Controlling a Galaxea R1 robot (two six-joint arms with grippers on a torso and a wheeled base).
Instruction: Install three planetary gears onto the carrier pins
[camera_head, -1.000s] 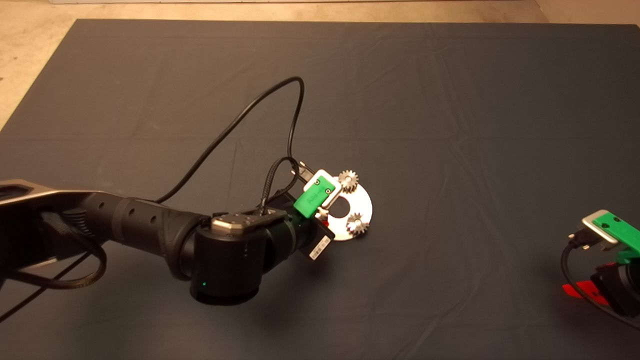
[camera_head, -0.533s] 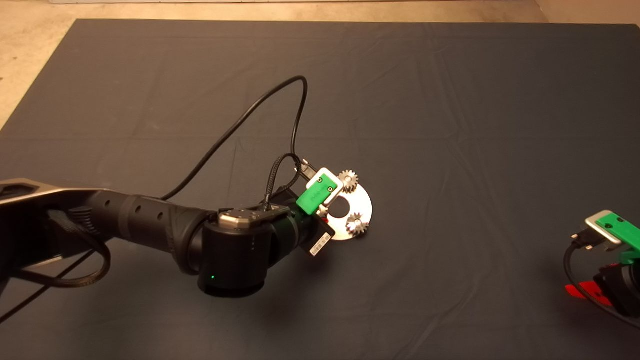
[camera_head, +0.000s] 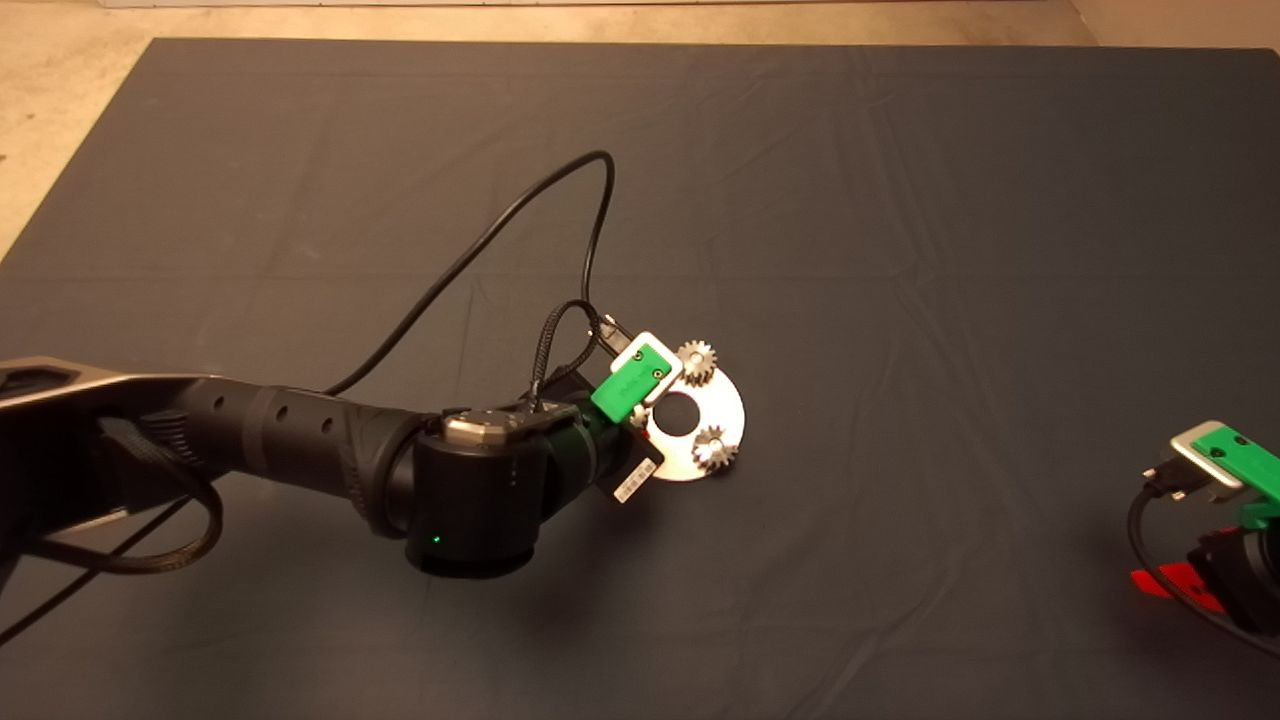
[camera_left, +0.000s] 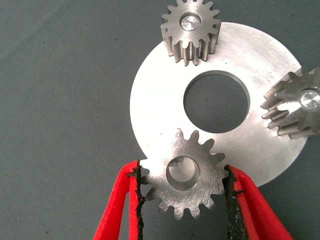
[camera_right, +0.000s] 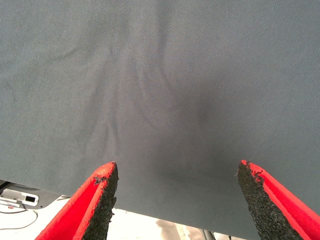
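Observation:
The round silver plate lies mid-mat, and also shows in the left wrist view. Two planetary gears sit on carrier pins: one at its far edge, one at its near right edge. Their pin tops show as bright discs. My left gripper is shut on the third gear, held flat over the plate's left rim. Its centre hole shows no pin. The third pin is hidden. My right gripper is parked at the lower right, open.
A black cable loops from the left wrist over the mat behind the plate. Bare floor lies beyond the mat's far left edge. The right wrist view shows mat and its edge.
The left wrist has drawn back slightly to the left, uncovering more of the plate's centre hole. The forearm has shifted a little right. The right arm has not moved.

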